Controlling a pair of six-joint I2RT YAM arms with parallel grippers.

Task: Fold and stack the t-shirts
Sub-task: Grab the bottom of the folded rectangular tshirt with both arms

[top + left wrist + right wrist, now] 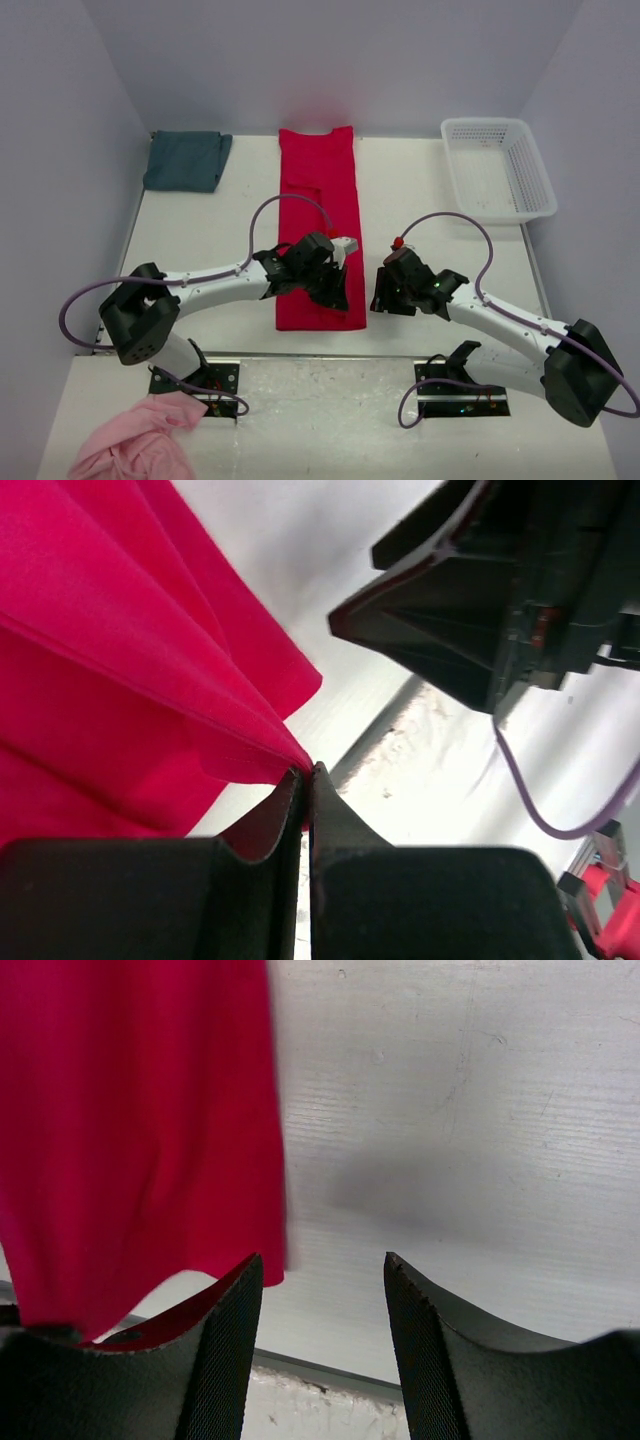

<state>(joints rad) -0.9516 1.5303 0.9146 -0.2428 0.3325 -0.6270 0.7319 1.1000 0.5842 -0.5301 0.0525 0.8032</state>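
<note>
A white counter [430, 210] runs between pale lilac walls [330, 60]. At its far right corner sits a white plastic basket [541, 180] with lattice sides, upright, close to the right-hand wall. Along the near side lies a lighter, speckled board [330, 420]. A crumpled pink cloth [135, 440] is bunched on that board's near left corner, well apart from the basket.

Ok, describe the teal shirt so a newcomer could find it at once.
Go to the far left corner of the white table, opposite the white basket. There lies the teal t-shirt, folded compact. Unlike the red t-shirt, a long strip down the middle, it is dull blue-green and squarish.
</note>
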